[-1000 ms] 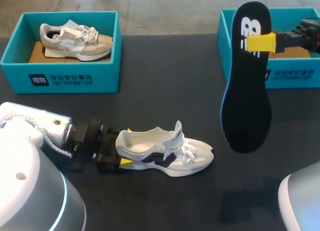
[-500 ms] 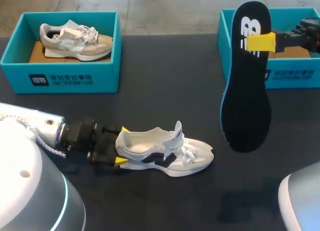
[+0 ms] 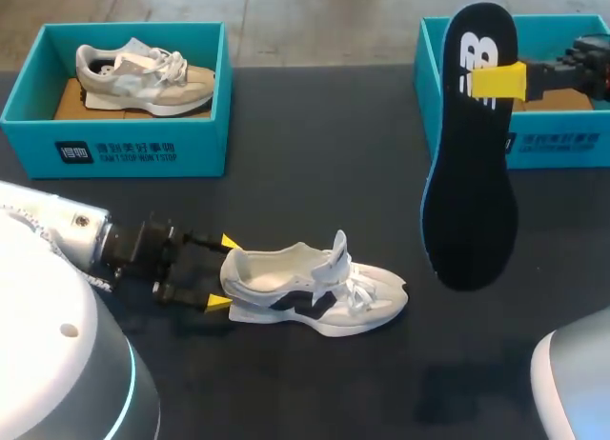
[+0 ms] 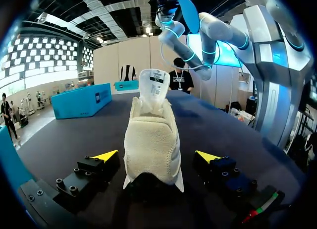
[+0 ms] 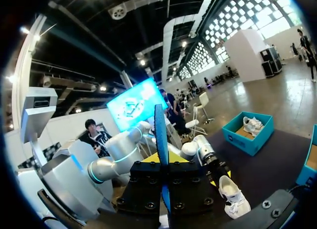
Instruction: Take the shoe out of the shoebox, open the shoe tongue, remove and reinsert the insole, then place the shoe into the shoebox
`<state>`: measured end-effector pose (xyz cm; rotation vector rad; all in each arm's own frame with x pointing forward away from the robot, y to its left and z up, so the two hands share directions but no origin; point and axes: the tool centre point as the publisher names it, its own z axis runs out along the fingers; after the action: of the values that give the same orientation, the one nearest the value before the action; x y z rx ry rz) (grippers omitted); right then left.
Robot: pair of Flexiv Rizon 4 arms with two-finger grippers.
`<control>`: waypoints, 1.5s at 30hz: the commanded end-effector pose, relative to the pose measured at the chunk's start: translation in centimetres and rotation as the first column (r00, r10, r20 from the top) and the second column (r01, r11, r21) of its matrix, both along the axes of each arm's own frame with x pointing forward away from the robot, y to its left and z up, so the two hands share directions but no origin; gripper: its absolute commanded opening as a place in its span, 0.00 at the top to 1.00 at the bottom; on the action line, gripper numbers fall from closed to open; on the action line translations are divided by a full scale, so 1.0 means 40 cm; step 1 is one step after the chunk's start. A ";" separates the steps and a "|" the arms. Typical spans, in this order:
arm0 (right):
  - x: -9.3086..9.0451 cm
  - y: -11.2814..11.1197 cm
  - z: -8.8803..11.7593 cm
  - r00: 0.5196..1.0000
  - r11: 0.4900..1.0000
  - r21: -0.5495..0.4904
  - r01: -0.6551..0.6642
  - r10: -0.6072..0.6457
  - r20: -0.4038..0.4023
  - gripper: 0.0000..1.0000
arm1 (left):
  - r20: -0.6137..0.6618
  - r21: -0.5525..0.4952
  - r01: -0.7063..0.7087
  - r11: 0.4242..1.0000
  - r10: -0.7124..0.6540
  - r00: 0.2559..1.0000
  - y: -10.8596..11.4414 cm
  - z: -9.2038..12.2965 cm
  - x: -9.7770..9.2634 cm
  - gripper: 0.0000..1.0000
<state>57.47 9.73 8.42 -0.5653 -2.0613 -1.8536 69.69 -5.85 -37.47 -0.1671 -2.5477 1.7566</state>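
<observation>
The thin, floppy insole (image 3: pixel 472 154) hangs pinched in the right gripper (image 3: pixel 498 81). The left gripper (image 3: pixel 224 271) gapes wide at the shoe (image 3: pixel 315 288), whose stiff heel is probably the best hold.

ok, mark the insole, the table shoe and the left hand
insole (image 3: pixel 469 173): head view, black middle.
table shoe (image 3: pixel 305 302): head view, side panel.
left hand (image 3: pixel 223 271): head view, midway between yellow tips.

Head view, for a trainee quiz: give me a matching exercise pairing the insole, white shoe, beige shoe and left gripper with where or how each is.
1 insole
2 white shoe
3 beige shoe
4 left gripper

A in the left box
B open, at the white shoe's heel
C on the table
D held by the right gripper

Pairs: 1-D, 2-C, 3-A, 4-B
</observation>
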 end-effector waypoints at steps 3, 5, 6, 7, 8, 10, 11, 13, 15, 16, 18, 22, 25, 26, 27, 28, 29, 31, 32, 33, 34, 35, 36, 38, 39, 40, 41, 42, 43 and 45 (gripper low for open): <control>0.010 0.006 0.004 1.000 1.000 -0.005 -0.005 0.005 -0.002 1.00 | 0.013 0.149 -0.020 0.989 0.018 1.000 0.010 0.055 -0.009 0.00; 0.010 0.006 0.004 1.000 1.000 -0.005 -0.005 0.005 -0.002 1.00 | 0.004 0.177 -0.015 0.984 0.015 1.000 0.012 0.064 -0.007 0.00; 0.010 0.006 0.004 1.000 1.000 -0.005 -0.005 0.005 -0.002 1.00 | -0.007 0.190 -0.014 0.982 0.016 1.000 0.013 0.069 -0.006 0.00; 0.010 0.006 0.004 1.000 1.000 -0.005 -0.005 0.005 -0.002 1.00 | -0.012 0.208 -0.014 0.978 0.017 1.000 0.014 0.073 -0.005 0.00; 0.010 0.006 0.004 1.000 1.000 -0.005 -0.005 0.005 -0.002 1.00 | -0.016 0.230 -0.012 0.973 0.016 1.000 0.015 0.076 -0.004 0.00; 0.010 0.006 0.004 1.000 1.000 -0.005 -0.005 0.005 -0.002 1.00 | -0.033 0.262 -0.007 0.965 0.016 0.999 0.017 0.084 -0.002 0.00; 0.010 0.006 0.004 1.000 1.000 -0.005 -0.005 0.005 -0.002 1.00 | -0.043 0.279 -0.001 0.960 0.014 0.999 0.018 0.087 -0.001 0.00; 0.010 0.006 0.004 1.000 1.000 -0.005 -0.005 0.005 -0.002 1.00 | -0.076 0.327 0.008 0.945 0.017 0.997 0.020 0.094 0.002 0.00; 0.010 0.006 0.004 1.000 1.000 -0.005 -0.005 0.005 -0.002 1.00 | -0.068 0.412 0.038 0.910 -0.010 0.998 0.028 0.100 0.006 0.00; 0.010 0.006 0.004 1.000 1.000 -0.005 -0.005 0.005 -0.002 1.00 | -0.068 0.412 0.038 0.910 -0.010 0.998 0.028 0.100 0.006 0.00; 0.010 0.006 0.004 1.000 1.000 -0.005 -0.005 0.005 -0.002 1.00 | -0.068 0.412 0.038 0.910 -0.010 0.998 0.028 0.100 0.006 0.00; 0.010 0.006 0.004 1.000 1.000 -0.005 -0.005 0.005 -0.002 1.00 | -0.068 0.412 0.038 0.910 -0.010 0.998 0.028 0.100 0.006 0.00; 0.010 0.006 0.004 1.000 1.000 -0.005 -0.005 0.005 -0.002 1.00 | -0.068 0.412 0.038 0.910 -0.010 0.998 0.028 0.100 0.006 0.00; 0.010 0.006 0.004 1.000 1.000 -0.005 -0.005 0.005 -0.002 1.00 | -0.068 0.412 0.038 0.910 -0.010 0.998 0.028 0.100 0.006 0.00; 0.010 0.006 0.004 1.000 1.000 -0.005 -0.005 0.005 -0.002 1.00 | -0.068 0.412 0.038 0.910 -0.010 0.998 0.028 0.100 0.006 0.00; 0.010 0.006 0.004 1.000 1.000 -0.005 -0.005 0.005 -0.002 1.00 | -0.068 0.412 0.038 0.910 -0.010 0.998 0.028 0.100 0.006 0.00; 0.010 0.006 0.004 1.000 1.000 -0.005 -0.005 0.005 -0.002 1.00 | -0.068 0.412 0.038 0.910 -0.010 0.998 0.028 0.100 0.006 0.00; 0.010 0.006 0.004 1.000 1.000 -0.005 -0.005 0.005 -0.002 1.00 | -0.068 0.412 0.038 0.910 -0.010 0.998 0.028 0.100 0.006 0.00; 0.010 0.006 0.004 1.000 1.000 -0.005 -0.005 0.005 -0.002 1.00 | -0.084 0.424 0.027 0.905 0.009 0.996 0.024 0.106 0.012 0.00; 0.010 0.006 0.004 1.000 1.000 -0.005 -0.005 0.005 -0.002 1.00 | -0.047 0.459 -0.018 0.888 0.044 0.998 0.019 0.107 0.013 0.00; 0.010 0.006 0.004 1.000 1.000 -0.005 -0.005 0.005 -0.002 1.00 | -0.036 0.488 -0.046 0.871 0.073 0.997 0.017 0.110 0.018 0.00; 0.010 0.006 0.004 1.000 1.000 -0.005 -0.005 0.005 -0.002 1.00 | -0.043 0.503 -0.043 0.863 0.075 0.996 0.017 0.115 0.022 0.00; 0.010 0.006 0.004 1.000 1.000 -0.005 -0.005 0.005 -0.002 1.00 | -0.038 0.530 -0.056 0.846 0.090 0.995 0.018 0.120 0.026 0.00; 0.010 0.006 0.004 1.000 1.000 -0.005 -0.005 0.005 -0.002 1.00 | -0.017 0.566 -0.058 0.822 0.082 0.996 0.020 0.126 0.029 0.00; 0.010 0.006 0.004 1.000 1.000 -0.005 -0.005 0.005 -0.002 1.00 | -0.011 0.588 -0.071 0.806 0.096 0.995 0.022 0.129 0.029 0.00; 0.010 0.006 0.004 1.000 1.000 -0.005 -0.005 0.005 -0.002 1.00 | 0.006 0.603 -0.082 0.794 0.099 0.995 0.022 0.132 0.031 0.00; 0.010 0.006 0.004 1.000 1.000 -0.005 -0.005 0.005 -0.002 1.00 | 0.011 0.613 -0.075 0.787 0.087 0.996 0.023 0.135 0.031 0.00; 0.010 0.006 0.004 1.000 1.000 -0.005 -0.005 0.005 -0.002 1.00 | 0.021 0.627 -0.074 0.775 0.078 0.997 0.024 0.137 0.030 0.00; 0.010 0.006 0.004 1.000 1.000 -0.005 -0.005 0.005 -0.002 1.00 | 0.026 0.642 -0.065 0.764 0.064 0.998 0.024 0.138 0.029 0.00; 0.010 0.006 0.004 1.000 1.000 -0.005 -0.005 0.005 -0.002 1.00 | 0.030 0.668 -0.040 0.743 0.027 0.999 0.027 0.136 0.026 0.00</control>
<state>57.50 9.72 8.38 -0.5637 -2.0608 -1.8544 70.82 -4.84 -32.82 -0.0831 -2.9892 0.8458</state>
